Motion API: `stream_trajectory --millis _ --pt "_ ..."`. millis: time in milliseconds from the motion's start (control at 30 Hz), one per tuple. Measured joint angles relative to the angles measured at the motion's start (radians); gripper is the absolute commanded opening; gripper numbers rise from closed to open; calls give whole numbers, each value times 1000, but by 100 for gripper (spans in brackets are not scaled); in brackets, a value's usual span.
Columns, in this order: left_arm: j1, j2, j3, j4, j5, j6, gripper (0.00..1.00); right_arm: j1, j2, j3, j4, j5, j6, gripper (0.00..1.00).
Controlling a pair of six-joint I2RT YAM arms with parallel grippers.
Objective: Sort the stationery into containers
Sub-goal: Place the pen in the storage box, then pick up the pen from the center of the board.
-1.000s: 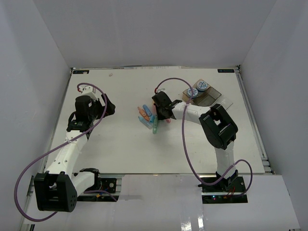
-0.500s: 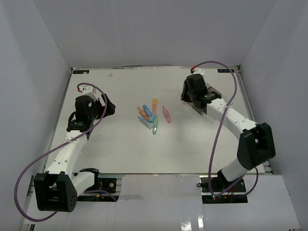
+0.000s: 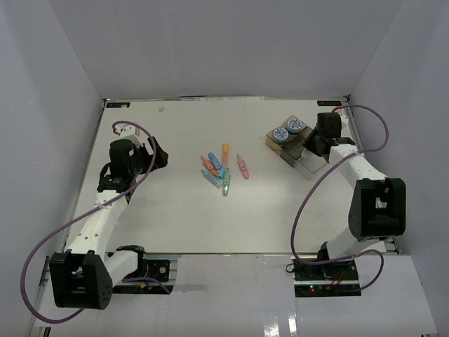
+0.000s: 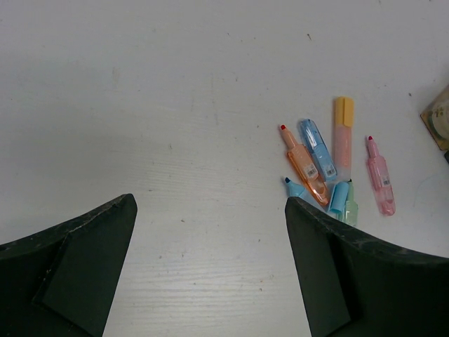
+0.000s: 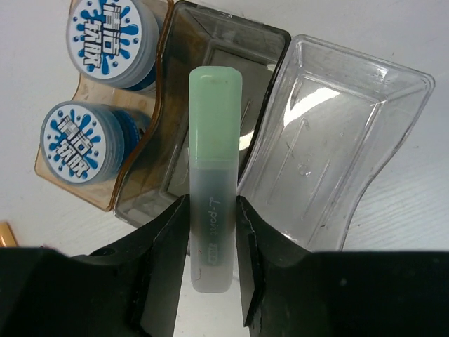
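While my right gripper (image 5: 210,225) pinches the green highlighter (image 5: 215,119) over the smoky grey tray (image 5: 270,42), both patterned rolls (image 5: 105,35) sit in the amber tray (image 5: 63,179) alongside; my left gripper (image 4: 209,203) hangs above the table (image 4: 140,84), jaws spread wide, near the loose pastel pieces (image 4: 319,158).

Our left arm (image 3: 105,203) is bent at the table's left side, left gripper (image 4: 209,210) jaws spread wide, nothing between them. Our right arm (image 3: 358,168) is stretched far right, right gripper (image 5: 214,214) fingers clamping a green highlighter (image 5: 215,119) on both sides.
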Motion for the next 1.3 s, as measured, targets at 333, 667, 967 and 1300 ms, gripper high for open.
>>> stream_trajectory --millis 333,667,967,1300 --pt "0 0 0 0 0 0 98 -14 153 82 18 -47 52 64" --pt "0 0 0 0 6 -5 98 2 156 93 65 -105 -29 66" --pt "0 0 0 -3 7 -7 98 309 180 285 45 -97 -229 66" --pt "0 0 0 -6 6 -7 98 552 511 604 -43 -17 -261 63"
